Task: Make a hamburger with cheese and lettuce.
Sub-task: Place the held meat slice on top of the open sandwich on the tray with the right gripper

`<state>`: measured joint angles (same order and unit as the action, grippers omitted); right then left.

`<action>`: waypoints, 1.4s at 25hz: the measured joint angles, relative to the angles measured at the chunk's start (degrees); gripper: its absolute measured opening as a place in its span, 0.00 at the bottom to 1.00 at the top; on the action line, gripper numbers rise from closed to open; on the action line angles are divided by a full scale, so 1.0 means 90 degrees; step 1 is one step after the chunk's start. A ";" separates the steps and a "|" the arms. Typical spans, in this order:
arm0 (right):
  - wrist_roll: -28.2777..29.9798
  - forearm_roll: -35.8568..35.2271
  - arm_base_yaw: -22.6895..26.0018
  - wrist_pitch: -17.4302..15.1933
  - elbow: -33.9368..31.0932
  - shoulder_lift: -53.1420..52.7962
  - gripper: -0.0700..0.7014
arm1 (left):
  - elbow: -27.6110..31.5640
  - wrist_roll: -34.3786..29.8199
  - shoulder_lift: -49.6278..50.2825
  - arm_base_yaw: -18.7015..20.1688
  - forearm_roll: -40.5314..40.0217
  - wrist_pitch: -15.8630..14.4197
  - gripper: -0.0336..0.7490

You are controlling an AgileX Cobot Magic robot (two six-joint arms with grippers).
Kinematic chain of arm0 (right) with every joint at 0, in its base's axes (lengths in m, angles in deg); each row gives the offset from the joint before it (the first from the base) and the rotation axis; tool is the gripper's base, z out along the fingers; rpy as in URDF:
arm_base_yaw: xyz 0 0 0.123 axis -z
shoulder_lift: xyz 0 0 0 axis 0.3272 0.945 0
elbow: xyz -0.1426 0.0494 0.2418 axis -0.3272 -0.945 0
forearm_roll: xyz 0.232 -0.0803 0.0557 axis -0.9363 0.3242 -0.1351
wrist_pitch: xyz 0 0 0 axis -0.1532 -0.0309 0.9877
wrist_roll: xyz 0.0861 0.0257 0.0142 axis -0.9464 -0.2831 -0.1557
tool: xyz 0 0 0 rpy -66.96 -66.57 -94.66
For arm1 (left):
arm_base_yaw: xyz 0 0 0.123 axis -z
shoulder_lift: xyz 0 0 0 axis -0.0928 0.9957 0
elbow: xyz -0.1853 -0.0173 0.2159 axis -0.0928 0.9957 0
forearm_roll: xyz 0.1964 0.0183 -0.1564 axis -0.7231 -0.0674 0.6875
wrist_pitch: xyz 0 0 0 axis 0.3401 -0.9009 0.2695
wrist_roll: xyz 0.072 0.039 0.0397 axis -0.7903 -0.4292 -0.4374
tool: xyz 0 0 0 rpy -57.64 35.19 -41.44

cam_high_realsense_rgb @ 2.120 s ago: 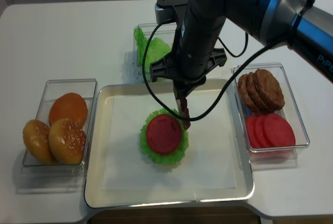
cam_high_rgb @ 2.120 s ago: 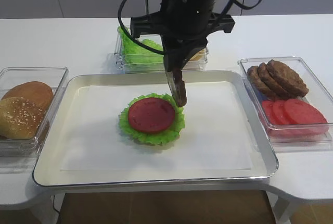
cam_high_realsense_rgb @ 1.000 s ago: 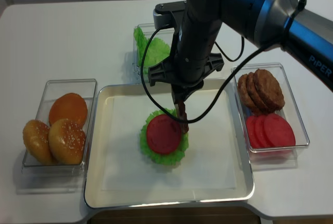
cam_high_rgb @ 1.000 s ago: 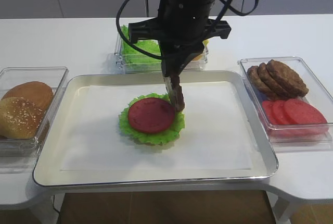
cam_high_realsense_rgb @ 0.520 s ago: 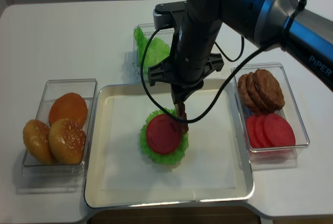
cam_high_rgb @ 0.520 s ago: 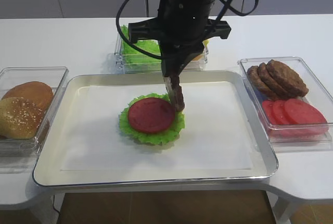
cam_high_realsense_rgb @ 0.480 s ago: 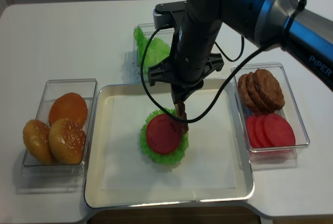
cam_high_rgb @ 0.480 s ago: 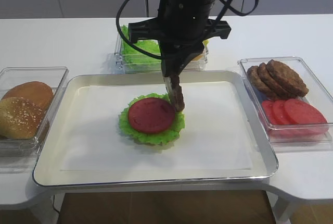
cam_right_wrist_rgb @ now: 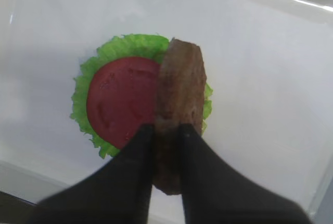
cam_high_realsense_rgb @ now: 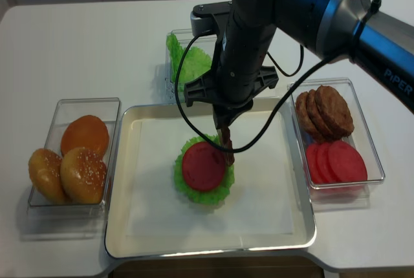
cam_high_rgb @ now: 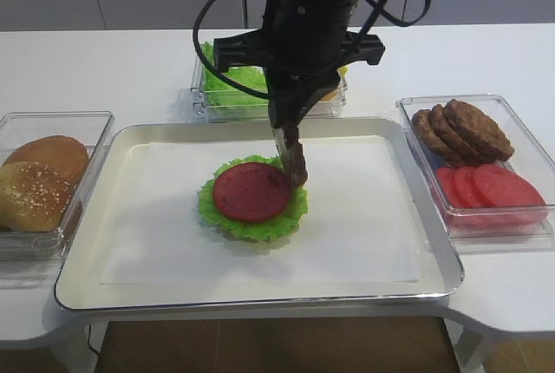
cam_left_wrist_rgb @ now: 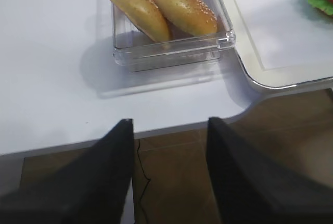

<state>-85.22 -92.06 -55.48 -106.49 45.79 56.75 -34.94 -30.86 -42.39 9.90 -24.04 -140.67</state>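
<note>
While the right gripper fingers are still pinching a patty edge-on, it is settling beside the hamburger at frame centre, so placing looks imminent

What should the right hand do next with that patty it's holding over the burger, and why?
Probably ease the patty sideways to centre it over the tomato slice, then lower and release. The right hand is shut on the patty, which hangs edge-on above the right rim of the hamburger, off-centre, so dropping it now would likely land it half off the stack.

The cheese sits mostly hidden behind the right arm.
</note>
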 joint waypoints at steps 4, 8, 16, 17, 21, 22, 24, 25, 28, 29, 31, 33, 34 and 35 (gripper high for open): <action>0.0000 0.0104 -0.0140 0.0000 0.0000 0.0000 0.25 | 0.0000 0.0000 0.0000 0.0000 0.0000 0.0000 0.48; 0.0000 0.0138 -0.0251 0.0000 0.0000 0.0000 0.25 | 0.0000 0.0000 0.0000 0.0000 0.0000 0.0000 0.48; 0.0000 0.0150 -0.0293 0.0000 0.0000 0.0071 0.25 | 0.0000 0.0000 0.0000 0.0000 0.0000 0.0000 0.48; 0.0000 0.0182 -0.0336 0.0000 0.0000 0.0085 0.25 | 0.0000 0.0000 0.0000 0.0000 0.0000 0.0000 0.48; 0.0010 0.0291 -0.0529 0.0011 0.0000 0.0153 0.25 | 0.0000 0.0000 0.0000 0.0000 0.0000 0.0000 0.48; 0.0010 0.0304 -0.0573 0.0011 0.0000 0.0168 0.25 | 0.0000 0.0000 0.0000 0.0000 0.0000 0.0000 0.48; 0.0010 0.0343 -0.0631 0.0023 0.0000 0.0194 0.25 | 0.0000 0.0000 0.0000 0.0000 0.0000 0.0000 0.48; 0.0010 0.0361 -0.0655 0.0035 0.0000 0.0194 0.25 | 0.0000 0.0000 0.0000 0.0000 0.0000 0.0000 0.48; -0.0028 0.0600 -0.0788 0.0035 0.0001 0.0197 0.25 | 0.0000 0.0000 0.0000 0.0000 0.0000 0.0000 0.48; -0.0043 0.0665 -0.0849 0.0035 0.0001 0.0208 0.25 | 0.0000 0.0000 0.0000 0.0000 0.0000 0.0000 0.48; -0.0058 0.0735 -0.0952 0.0035 0.0012 0.0235 0.25 | 0.0000 0.0000 0.0000 0.0000 0.0000 0.0000 0.48; -0.0073 0.0780 -0.1013 0.0035 0.0012 0.0290 0.25 | 0.0000 0.0000 0.0000 0.0000 0.0000 0.0000 0.48; -0.0078 0.0780 -0.1026 0.0050 0.0012 0.0304 0.25 | 0.0000 0.0000 0.0000 0.0000 0.0000 0.0000 0.48; -0.0088 0.0768 -0.1053 0.0050 0.0024 0.0330 0.25 | 0.0000 0.0000 0.0000 0.0000 0.0000 0.0000 0.48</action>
<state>-86.02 -85.15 -64.96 -106.05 46.01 59.71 -34.94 -30.86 -42.39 9.90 -24.04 -140.67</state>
